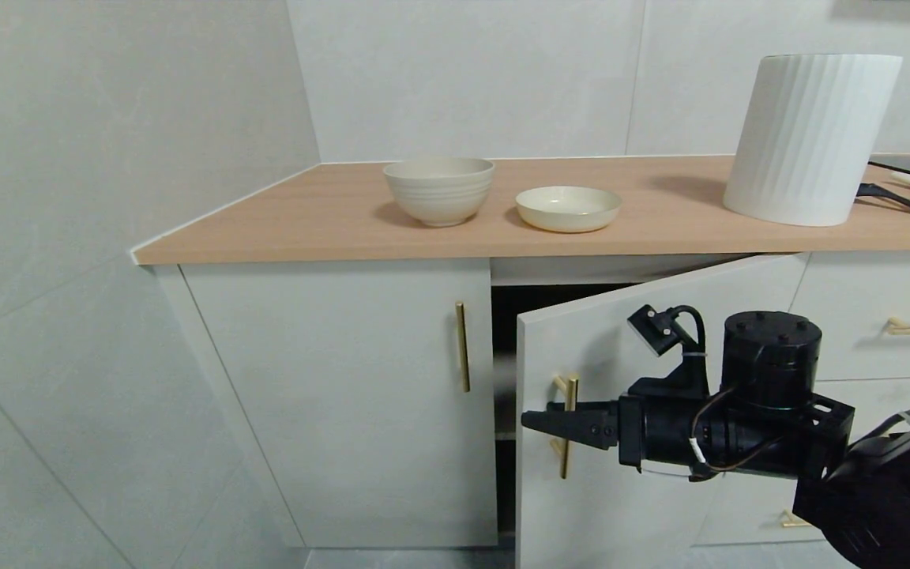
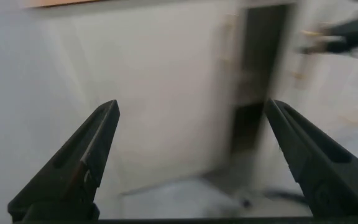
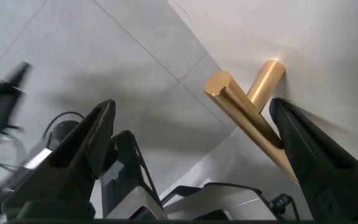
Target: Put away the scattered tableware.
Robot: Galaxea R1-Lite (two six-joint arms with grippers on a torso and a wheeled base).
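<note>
The bowl (image 1: 439, 190) and a shallow plate (image 1: 568, 208) sit side by side, a little apart, on the wooden tabletop (image 1: 305, 225). Below them, the right gripper (image 1: 538, 421) has its fingers spread either side of the brass handle (image 1: 564, 462) on the half-open cabinet door (image 1: 581, 506), not clamped. The left gripper (image 2: 191, 109) is spread wide, facing the cabinet front.

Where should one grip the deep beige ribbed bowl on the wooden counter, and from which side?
The deep beige ribbed bowl is probably best pinched at its near rim, coming from above: it stands upright, mouth open, so one finger fits inside the wall and one outside.
</note>
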